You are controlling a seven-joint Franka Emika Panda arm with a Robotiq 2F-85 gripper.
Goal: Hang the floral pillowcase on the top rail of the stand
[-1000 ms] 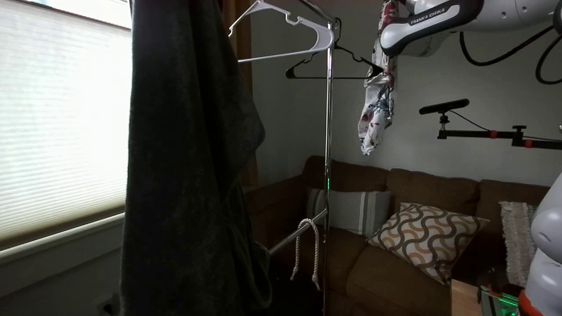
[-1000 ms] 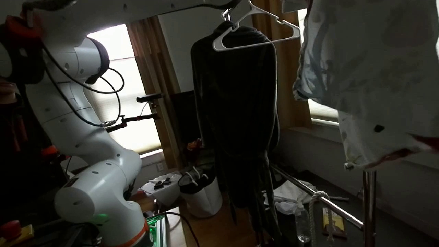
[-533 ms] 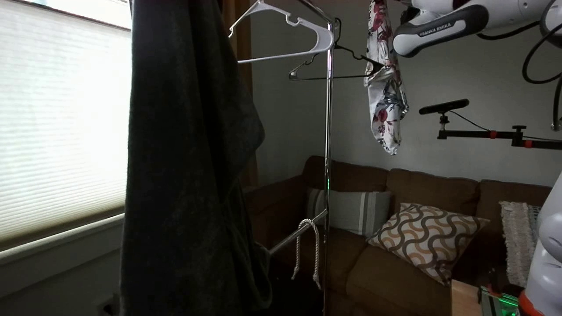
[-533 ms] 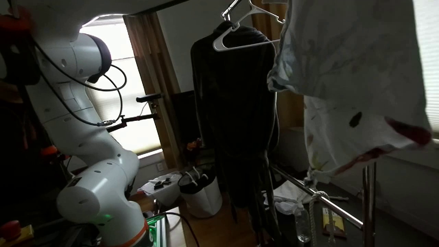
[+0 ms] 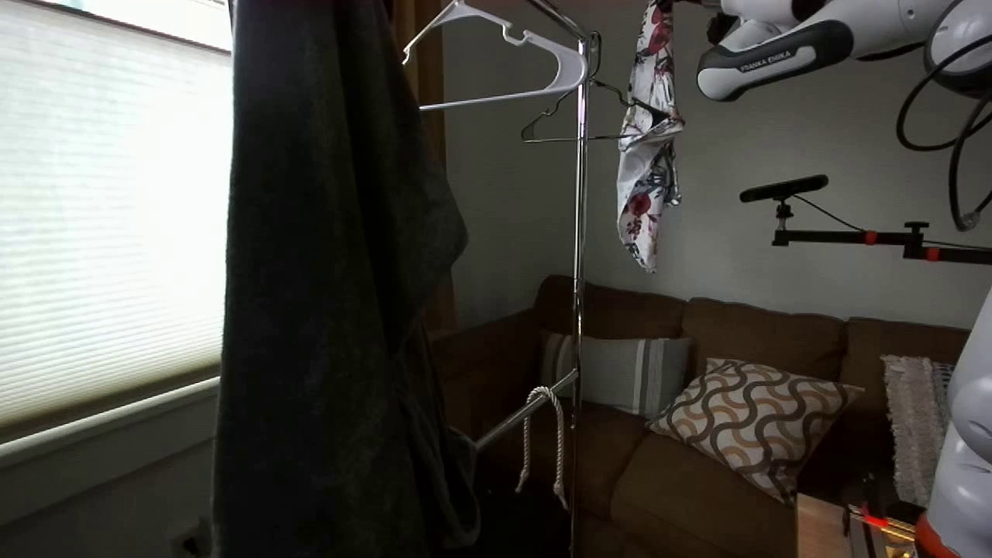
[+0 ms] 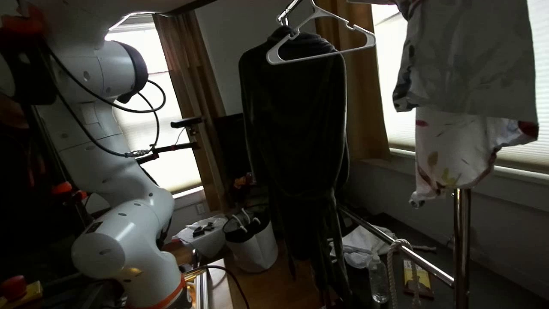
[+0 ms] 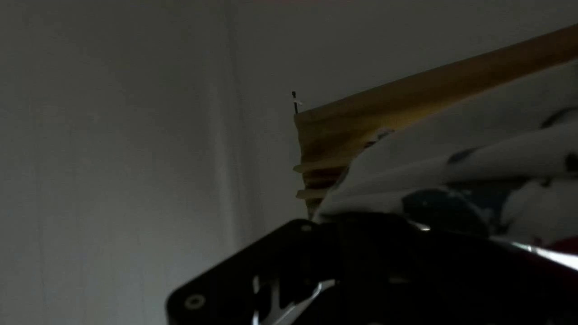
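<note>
Brown sofa (image 5: 763,329) filling lower right, chrome garment rack (image 5: 580,232) standing mid-frame, your Robotiq gripper (image 7: 332,225) pinching the floral pillowcase (image 5: 645,174) dangling upper right

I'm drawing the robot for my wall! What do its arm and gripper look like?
The Panda arm is white, smooth and rounded, with a dark joint band, looping black cables and an orange ring near the bottom. A black stripe on it says FRANKA EMIKA. The Robotiq gripper is black and shiny in places; it's too dark to see finer details.
</note>
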